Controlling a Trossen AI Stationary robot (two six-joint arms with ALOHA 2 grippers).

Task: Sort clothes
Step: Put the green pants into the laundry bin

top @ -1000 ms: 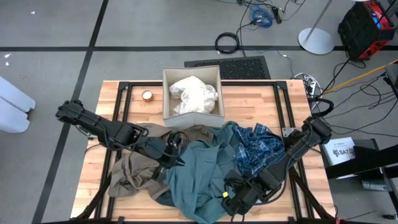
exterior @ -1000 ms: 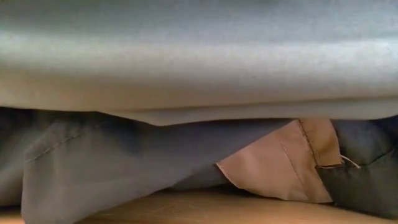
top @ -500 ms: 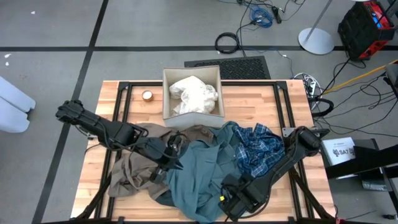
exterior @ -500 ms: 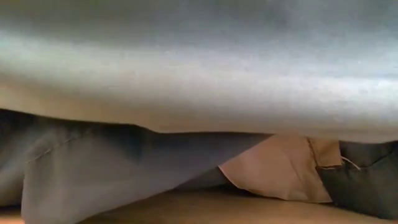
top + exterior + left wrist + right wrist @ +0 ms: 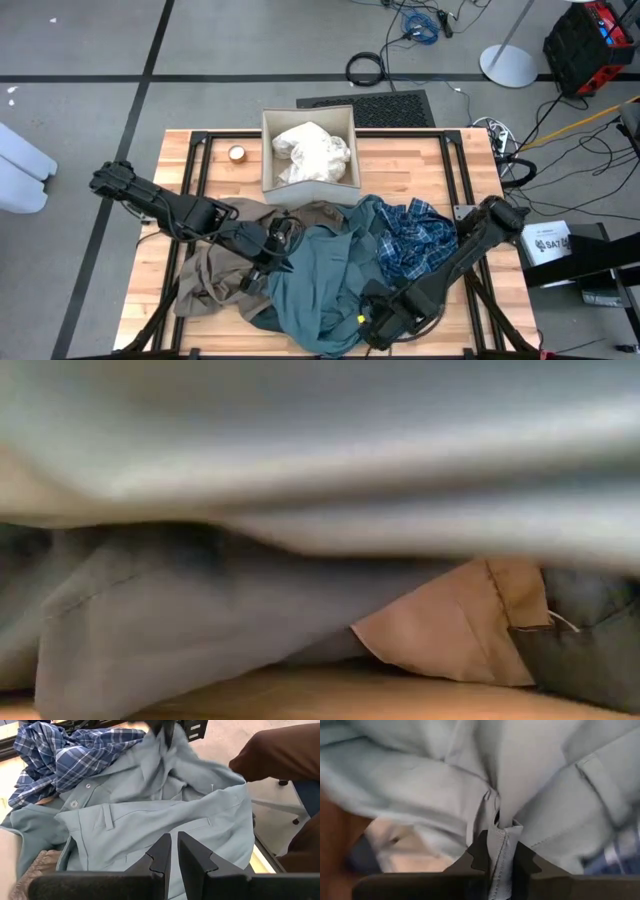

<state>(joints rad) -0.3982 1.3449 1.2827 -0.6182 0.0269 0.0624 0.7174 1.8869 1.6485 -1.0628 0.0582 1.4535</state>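
One wooden slatted table (image 5: 460,160) carries one beige square fabric box (image 5: 310,185) of cream-white clothes (image 5: 312,152) and a heap — one tan-brown garment (image 5: 215,275), one pair of teal-grey trousers (image 5: 320,290), one blue plaid shirt (image 5: 410,235). The right claw (image 5: 499,852) is clamped on the teal-grey trousers' seam; the left claw (image 5: 172,851) — nearly closed, holding nothing — hangs above the heap.

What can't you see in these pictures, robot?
- Low view: the teal trousers hang close and blurred across the lens, hiding both arms and the box.
- High view: the right gripper, shut on the teal trousers, hides its fingers beneath it.
- High view: what lies under the pile is covered by the tan garment, teal trousers and plaid shirt.
- Left wrist view: the person is cut off by the edge.
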